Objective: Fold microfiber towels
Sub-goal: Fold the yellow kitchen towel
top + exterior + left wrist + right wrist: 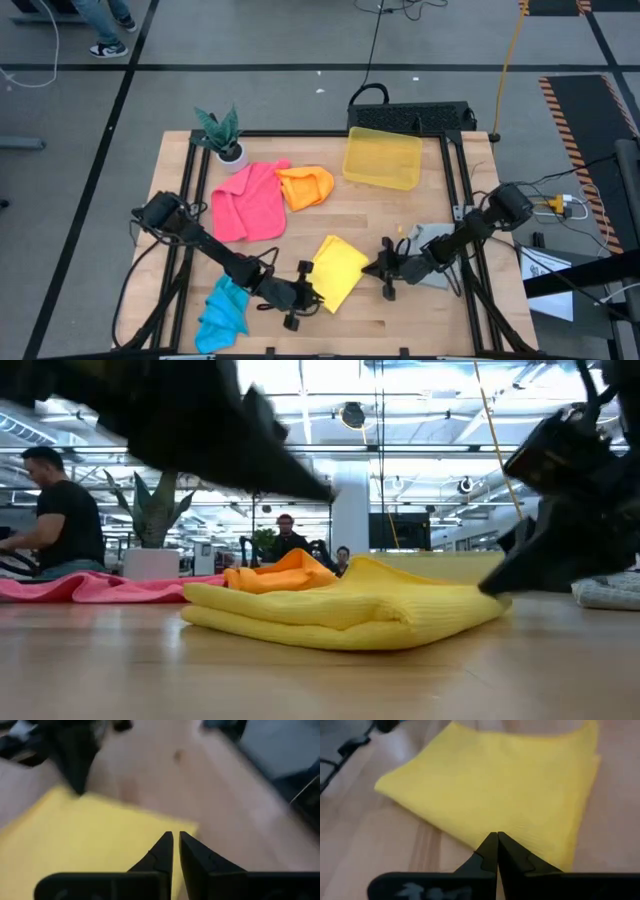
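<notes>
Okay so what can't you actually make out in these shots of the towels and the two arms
- Grey towel: high view, the right arm covers most of it; low view, the edge cuts it off.
- Blue towel: seen only from above, partly under the left arm.
- Left gripper: motion blur; whether its nearly closed jaws pinch the yellow towel is unclear.
- Right gripper: jaws shut at the yellow towel's edge; whether they pinch cloth is unclear.

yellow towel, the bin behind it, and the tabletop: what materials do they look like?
Yellow towel: soft knit cloth, likely microfiber; fine ribbed texture, matte, folded layers sag at the edge.
Yellow bin: looks like translucent plastic; the surface beneath shows faintly through it, with a stiff rim and a slight sheen.
Tabletop: light wood, probably butcher-block planks; grain lines and a smooth, low-gloss finish.
</notes>
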Controlling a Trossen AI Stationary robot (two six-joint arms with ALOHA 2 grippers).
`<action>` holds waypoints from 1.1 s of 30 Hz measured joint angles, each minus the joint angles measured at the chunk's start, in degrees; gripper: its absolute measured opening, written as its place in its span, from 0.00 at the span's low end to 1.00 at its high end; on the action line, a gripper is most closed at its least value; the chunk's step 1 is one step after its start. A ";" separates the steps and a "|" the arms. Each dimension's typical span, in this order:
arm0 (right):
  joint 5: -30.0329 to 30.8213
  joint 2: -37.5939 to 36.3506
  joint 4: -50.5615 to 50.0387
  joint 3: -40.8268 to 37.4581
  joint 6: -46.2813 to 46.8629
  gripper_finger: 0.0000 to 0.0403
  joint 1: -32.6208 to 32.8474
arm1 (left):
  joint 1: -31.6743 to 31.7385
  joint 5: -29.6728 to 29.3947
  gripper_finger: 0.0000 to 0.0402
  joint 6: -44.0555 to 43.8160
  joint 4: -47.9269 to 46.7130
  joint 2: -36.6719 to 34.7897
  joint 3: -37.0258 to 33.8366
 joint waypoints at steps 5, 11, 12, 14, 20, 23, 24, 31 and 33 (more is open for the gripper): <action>0.05 3.31 -0.22 1.32 -0.31 0.00 -1.46 | 0.91 -5.77 0.09 -9.50 -15.31 0.04 -0.05; 6.27 -3.49 -13.10 0.53 -0.87 0.00 -3.65 | 1.02 -6.26 0.09 -19.46 -18.21 -0.02 -1.97; 9.70 -5.43 -16.43 0.39 -0.84 0.00 -3.92 | 0.89 -6.11 0.09 -19.57 -17.22 -0.02 -2.35; 18.45 -9.50 -22.89 0.09 1.92 0.00 -4.47 | 0.42 -5.39 0.09 -19.23 -15.18 0.02 -2.58; 23.60 -16.51 -22.73 0.20 2.29 0.00 -4.27 | -0.78 -4.35 0.09 -15.35 -7.45 0.13 -2.69; 15.26 -13.89 -11.24 0.98 -1.77 0.00 -2.88 | -1.08 -4.73 0.09 -13.07 -4.82 0.13 -2.67; 14.19 -12.11 -9.10 1.93 -2.22 0.00 -2.25 | -1.09 -5.17 0.09 -12.47 -4.00 0.13 -2.64; 8.61 3.49 -12.28 15.07 -0.95 0.00 -1.95 | -2.06 -5.98 0.09 -15.07 -15.00 -2.52 -2.02; 5.19 5.62 -14.50 17.24 -0.48 0.00 -2.80 | -2.53 -6.89 0.09 -18.67 -20.12 -3.94 -1.94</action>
